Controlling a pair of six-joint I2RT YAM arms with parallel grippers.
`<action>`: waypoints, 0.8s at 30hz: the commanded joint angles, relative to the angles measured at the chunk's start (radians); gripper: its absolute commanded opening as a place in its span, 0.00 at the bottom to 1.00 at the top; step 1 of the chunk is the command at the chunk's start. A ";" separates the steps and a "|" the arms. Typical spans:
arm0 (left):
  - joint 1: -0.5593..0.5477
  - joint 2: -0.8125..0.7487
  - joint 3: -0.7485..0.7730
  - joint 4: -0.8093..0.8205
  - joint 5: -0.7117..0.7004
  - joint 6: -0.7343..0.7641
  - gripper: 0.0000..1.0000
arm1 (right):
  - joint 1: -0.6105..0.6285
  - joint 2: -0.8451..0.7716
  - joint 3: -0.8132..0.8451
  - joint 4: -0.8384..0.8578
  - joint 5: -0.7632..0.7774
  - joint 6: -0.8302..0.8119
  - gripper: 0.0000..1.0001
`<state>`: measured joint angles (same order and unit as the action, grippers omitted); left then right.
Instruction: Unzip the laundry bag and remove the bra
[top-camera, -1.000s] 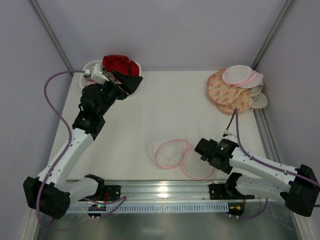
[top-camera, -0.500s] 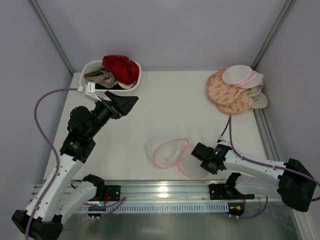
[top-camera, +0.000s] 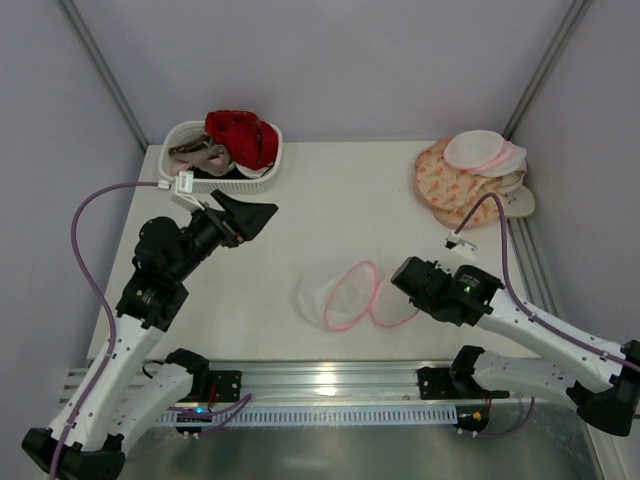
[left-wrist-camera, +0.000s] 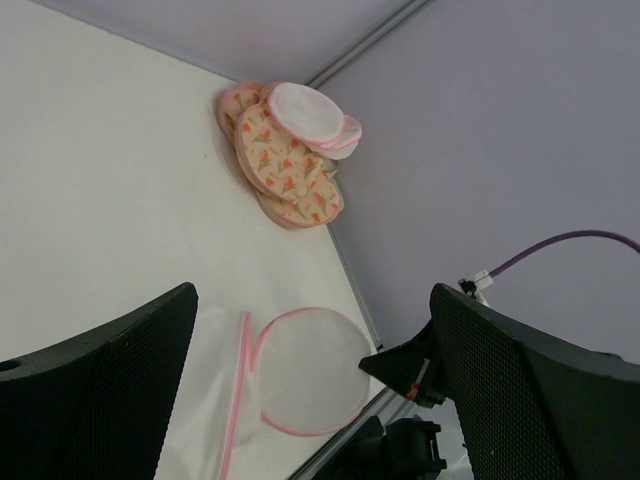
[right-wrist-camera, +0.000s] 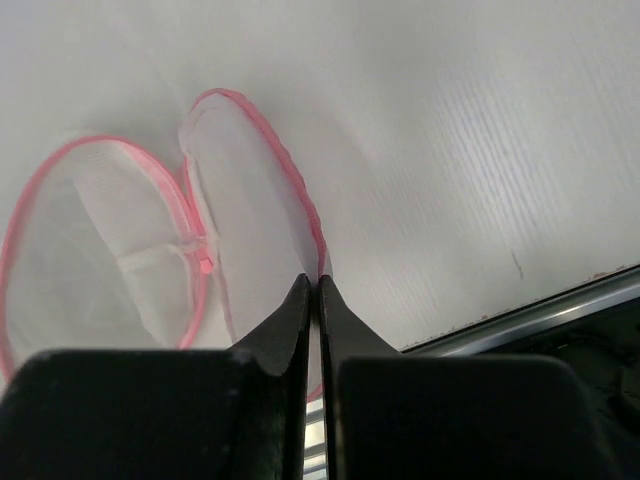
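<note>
The laundry bag (top-camera: 350, 297) lies unzipped on the table near the front, its two white mesh halves with pink rims spread side by side; it also shows in the left wrist view (left-wrist-camera: 305, 370) and the right wrist view (right-wrist-camera: 240, 230). My right gripper (top-camera: 398, 280) (right-wrist-camera: 313, 285) is shut on the pink rim of the bag's right half. The left gripper (top-camera: 250, 215) (left-wrist-camera: 312, 295) hangs open and empty above the table, left of the bag. A red bra (top-camera: 240, 138) lies in the white basket (top-camera: 262, 178) at the back left.
A stack of peach-patterned and white round pouches (top-camera: 470, 180) (left-wrist-camera: 290, 160) sits in the back right corner. A metal rail (top-camera: 330, 375) runs along the table's near edge. The right arm's purple cable (top-camera: 490, 215) loops above the table.
The right gripper has closed on the bag's pink rim and tugged that half up and back. The left arm has pulled back from the basket toward the near left.
</note>
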<state>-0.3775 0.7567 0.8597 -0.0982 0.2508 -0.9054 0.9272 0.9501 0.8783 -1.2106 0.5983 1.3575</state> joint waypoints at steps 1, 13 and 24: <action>-0.001 -0.033 0.004 -0.038 0.031 0.022 1.00 | 0.004 0.045 0.160 -0.159 0.179 -0.127 0.04; -0.001 -0.144 0.022 -0.178 -0.021 0.045 1.00 | 0.010 0.419 0.566 -0.060 0.322 -0.607 0.04; -0.003 -0.269 0.032 -0.328 -0.128 0.072 0.99 | 0.221 0.734 0.715 0.108 0.301 -0.810 0.04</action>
<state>-0.3775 0.5068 0.8619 -0.3698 0.1658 -0.8562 1.0943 1.6531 1.5375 -1.1561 0.8837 0.6312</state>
